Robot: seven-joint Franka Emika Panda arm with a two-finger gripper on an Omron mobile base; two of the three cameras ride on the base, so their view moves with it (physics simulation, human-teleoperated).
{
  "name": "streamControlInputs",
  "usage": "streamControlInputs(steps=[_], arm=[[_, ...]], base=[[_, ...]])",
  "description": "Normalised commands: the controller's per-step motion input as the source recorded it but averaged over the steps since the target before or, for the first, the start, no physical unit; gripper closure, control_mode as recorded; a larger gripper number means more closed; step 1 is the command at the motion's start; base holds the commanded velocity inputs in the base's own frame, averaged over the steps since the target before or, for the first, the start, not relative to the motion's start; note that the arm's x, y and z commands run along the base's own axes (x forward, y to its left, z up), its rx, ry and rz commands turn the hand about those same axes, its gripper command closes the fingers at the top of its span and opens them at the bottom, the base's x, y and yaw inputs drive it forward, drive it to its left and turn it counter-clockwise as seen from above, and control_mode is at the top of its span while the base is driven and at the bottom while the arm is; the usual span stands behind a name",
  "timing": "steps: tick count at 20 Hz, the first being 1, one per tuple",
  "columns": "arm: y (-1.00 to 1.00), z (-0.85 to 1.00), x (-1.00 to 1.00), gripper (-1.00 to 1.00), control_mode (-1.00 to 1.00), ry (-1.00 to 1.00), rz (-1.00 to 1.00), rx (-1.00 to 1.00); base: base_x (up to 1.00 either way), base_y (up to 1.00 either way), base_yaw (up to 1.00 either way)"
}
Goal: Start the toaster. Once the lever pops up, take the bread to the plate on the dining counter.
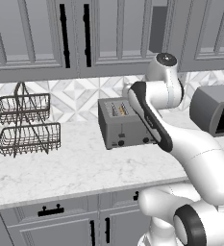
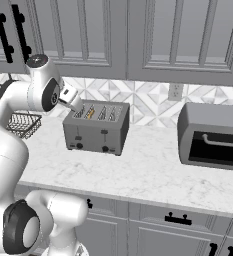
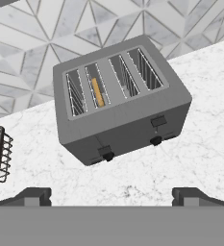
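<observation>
Here the boxy grey metal four-slot toaster (image 3: 120,98) stands on the white marble-look worktop (image 1: 75,168), its long side along the tiled wall and its black levers (image 3: 158,121) facing outward. A tan-crusted bread slice (image 3: 98,92) sits in the second slot from the left. The two-finger gripper (image 3: 111,194) hovers above, jaws spread and empty, with a wire basket rack (image 1: 27,126) to the left and a dark grey oven-like appliance (image 2: 213,135) to the right.

both base views flank the toaster (image 1: 124,123) from the front; the hand view looks down on it, nearer.
</observation>
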Motion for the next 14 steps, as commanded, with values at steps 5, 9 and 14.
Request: streamControlInputs(steps=[5,9,14], arm=[[0.0,0.0,0.0,-1.0,-1.0,0.0,0.0,0.0],[0.0,0.0,0.0,-1.0,-1.0,0.0,0.0,0.0],[0.0,0.0,0.0,-1.0,-1.0,0.0,0.0,0.0]], base=[[0.0,0.0,0.0],[0.0,0.0,0.0],[0.0,0.0,0.0]])
